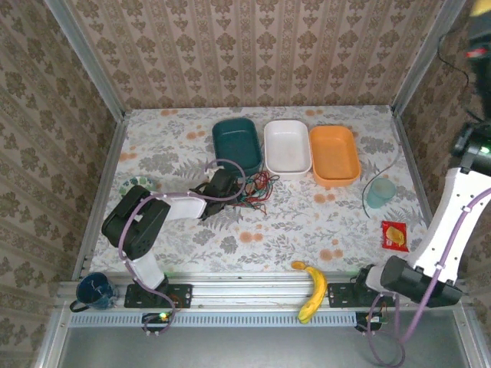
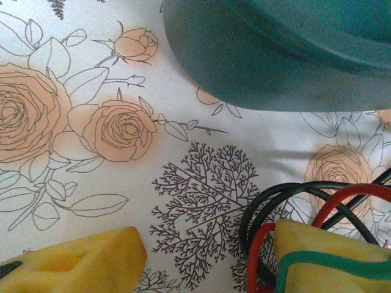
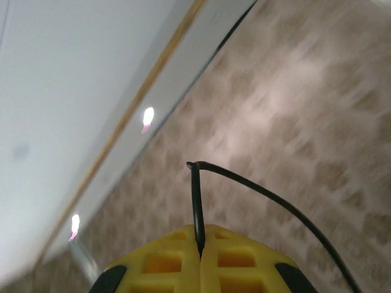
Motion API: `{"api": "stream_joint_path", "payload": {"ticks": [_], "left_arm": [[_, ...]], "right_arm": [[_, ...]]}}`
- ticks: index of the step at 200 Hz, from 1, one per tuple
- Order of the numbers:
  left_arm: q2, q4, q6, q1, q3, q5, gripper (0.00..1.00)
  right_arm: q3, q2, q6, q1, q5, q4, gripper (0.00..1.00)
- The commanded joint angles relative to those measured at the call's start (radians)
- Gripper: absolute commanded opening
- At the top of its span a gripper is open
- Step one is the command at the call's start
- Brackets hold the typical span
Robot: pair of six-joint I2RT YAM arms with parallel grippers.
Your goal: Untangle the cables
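The cables lie as a tangle of black, red and green wires (image 1: 257, 192) on the floral tabletop, just in front of the teal bin. My left gripper (image 1: 232, 186) is at the tangle's left edge. In the left wrist view the left gripper (image 2: 208, 247) is open, with bare tabletop in the gap. Black loops (image 2: 287, 195) and a red loop (image 2: 348, 194) curl round its right finger (image 2: 330, 247), and a green wire (image 2: 333, 261) drapes over that finger. My right gripper (image 1: 477, 34) is raised high at the right wall. It (image 3: 200, 247) is shut on a black cable (image 3: 269, 196).
A teal bin (image 1: 236, 142), a white bin (image 1: 287, 147) and an orange bin (image 1: 334, 155) stand in a row at the back. A pale cup (image 1: 381, 192) with a thin wire curving past it, a red packet (image 1: 395, 235), a banana (image 1: 311, 290) and a blue mug (image 1: 96, 290) lie around.
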Motion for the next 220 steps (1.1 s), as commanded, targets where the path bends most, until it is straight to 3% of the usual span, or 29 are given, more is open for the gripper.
{"api": "stream_joint_path", "payload": {"ticks": [1, 46, 92, 125, 151, 185, 220], "left_arm": [[0.153, -0.368, 0.048, 0.008, -0.108, -0.118, 0.64], [0.096, -0.355, 0.089, -0.059, -0.087, -0.148, 0.63], [0.071, -0.345, 0.081, -0.063, -0.099, -0.154, 0.63], [0.061, -0.364, 0.067, -0.063, -0.101, -0.172, 0.63], [0.061, -0.38, 0.066, -0.062, -0.093, -0.18, 0.63], [0.062, -0.399, 0.069, -0.062, -0.08, -0.179, 0.63], [0.065, -0.41, 0.072, -0.062, -0.066, -0.174, 0.63]], "right_arm": [[0.119, -0.014, -0.365, 0.146, -0.055, -0.319, 0.0], [0.174, 0.067, -0.337, 0.273, 0.061, -0.23, 0.0], [0.339, 0.23, -0.489, 0.469, 0.227, -0.31, 0.0], [0.223, 0.256, -0.656, 0.616, 0.385, -0.387, 0.0], [0.055, 0.271, -0.687, 0.682, 0.489, -0.404, 0.0], [-0.166, 0.303, -0.655, 0.725, 0.554, -0.359, 0.0], [-0.264, 0.372, -0.643, 0.735, 0.538, -0.375, 0.0]]}}
